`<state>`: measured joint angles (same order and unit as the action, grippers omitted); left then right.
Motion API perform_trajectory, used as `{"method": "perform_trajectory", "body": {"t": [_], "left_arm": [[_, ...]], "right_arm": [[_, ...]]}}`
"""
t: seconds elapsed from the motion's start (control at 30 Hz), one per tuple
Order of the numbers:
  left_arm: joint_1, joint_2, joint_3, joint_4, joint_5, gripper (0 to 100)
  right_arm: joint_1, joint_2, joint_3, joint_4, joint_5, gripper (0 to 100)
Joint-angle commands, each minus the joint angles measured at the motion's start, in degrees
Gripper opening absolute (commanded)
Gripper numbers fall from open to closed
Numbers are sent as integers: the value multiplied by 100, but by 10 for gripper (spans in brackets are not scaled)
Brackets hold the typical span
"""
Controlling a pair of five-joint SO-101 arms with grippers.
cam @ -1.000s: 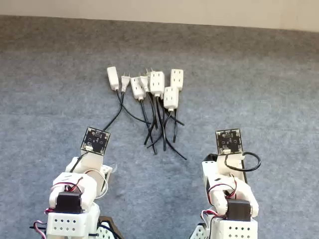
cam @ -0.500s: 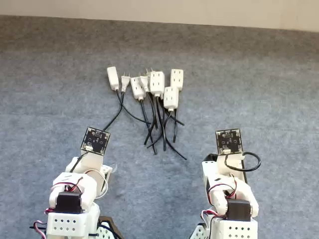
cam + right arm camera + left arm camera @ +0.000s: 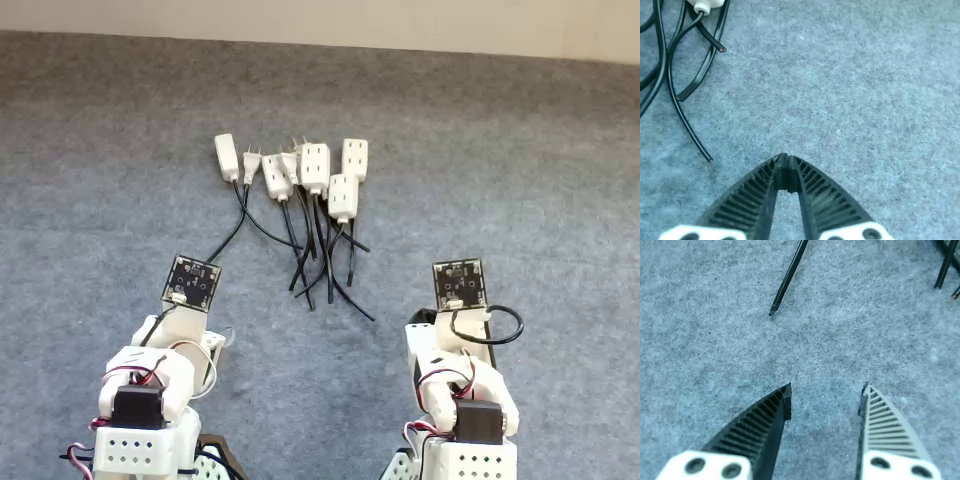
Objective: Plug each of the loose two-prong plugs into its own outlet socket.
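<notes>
The white plugs (image 3: 251,165) and sockets (image 3: 343,196) lay bunched at the far centre of the grey surface (image 3: 520,180), black cords (image 3: 330,270) trailing nearward. Nearer, the left tool (image 3: 826,386) hung with jaws spread and empty, and the right tool (image 3: 788,158) sat pinched closed on nothing.

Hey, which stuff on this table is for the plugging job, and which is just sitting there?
For the job:
plugs
sockets
cords
left pincer, open
right pincer, shut

Just there:
gray mat under everything
pale strip behind it
</notes>
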<state>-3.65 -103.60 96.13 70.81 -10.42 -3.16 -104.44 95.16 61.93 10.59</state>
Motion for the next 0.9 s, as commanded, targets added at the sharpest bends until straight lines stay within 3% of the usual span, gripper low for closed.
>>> {"method": "perform_trajectory", "body": {"t": [0.0, 0.47, 0.77, 0.87], "left_arm": [[57, 4, 101, 35, 26, 221], [119, -13, 101, 35, 26, 223], [1051, 4, 101, 202, 53, 221], [1314, -22, 101, 501, 53, 221]], "right_arm": [[-4, -66, 875, 40, -9, 6], [-207, -66, 875, 40, -44, 6], [-207, -66, 875, -4, 18, 8], [-163, -66, 875, -4, 721, 9]]}}
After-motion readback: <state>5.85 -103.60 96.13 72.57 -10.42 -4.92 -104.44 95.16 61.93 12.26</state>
